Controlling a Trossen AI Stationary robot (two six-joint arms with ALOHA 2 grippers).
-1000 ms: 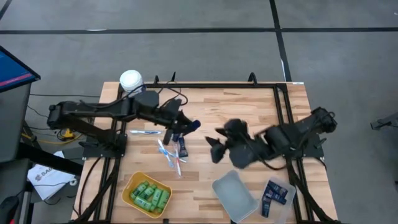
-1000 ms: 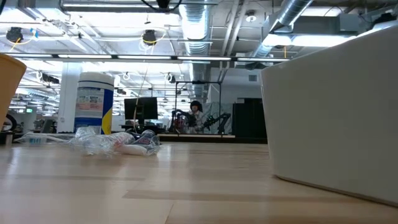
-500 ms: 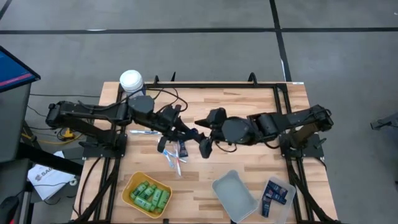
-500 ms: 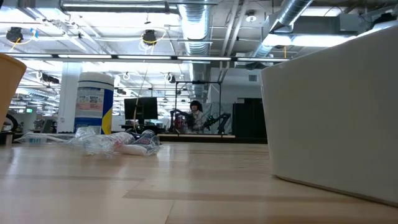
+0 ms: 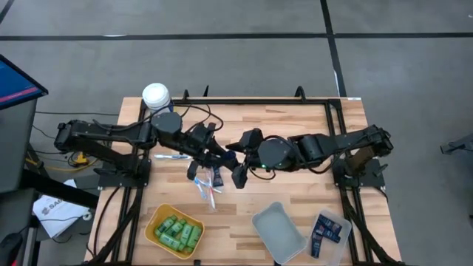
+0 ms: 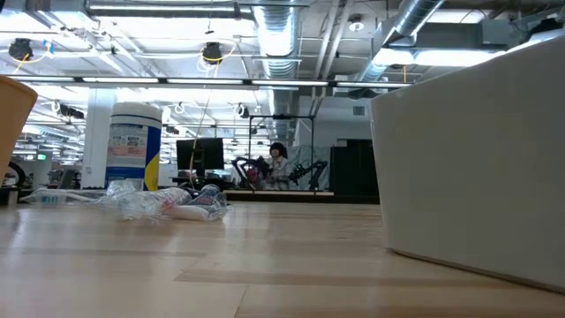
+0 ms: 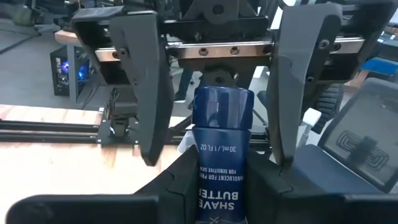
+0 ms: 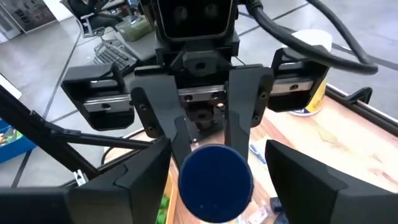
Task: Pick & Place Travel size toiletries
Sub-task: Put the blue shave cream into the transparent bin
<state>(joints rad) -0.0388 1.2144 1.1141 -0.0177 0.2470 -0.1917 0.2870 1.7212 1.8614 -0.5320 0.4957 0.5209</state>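
A dark navy tube [image 7: 221, 134] marked SHAVE BUTTER hangs above the table's middle, and my left gripper [image 5: 222, 155] is shut on it. Its round cap [image 8: 216, 180] points at my right gripper [image 5: 238, 157]. That gripper is open, one finger [image 7: 144, 81] on each side of the cap end, apart from the tube. Below them, thin toothbrush-like sticks [image 5: 204, 185] and another navy tube [image 5: 217, 177] lie flat on the wood. Small green bottles [image 5: 177, 233] fill a yellow bin [image 5: 154, 222]. My left gripper pinches the tube's lettered body [image 7: 221, 190], back from the cap, between its two fingers. The fingers come about level from the table's left, and the tube lies along them with its cap end sticking out forward. The tube is lifted clear of the table.
A white-lidded canister [image 5: 156, 96] stands at the far left corner. A clear grey bin [image 5: 279, 233] and a bin of navy items [image 5: 327, 233] sit near the front right. In the low view, wrapped items [image 6: 168, 201] lie ahead and a white bin wall [image 6: 477, 159] fills the right.
My right gripper has swung toward the table's left and rolled, coming up to the cap end of the tube with its fingers open. My left gripper has shifted slightly toward the near edge with the tube, then kept still.
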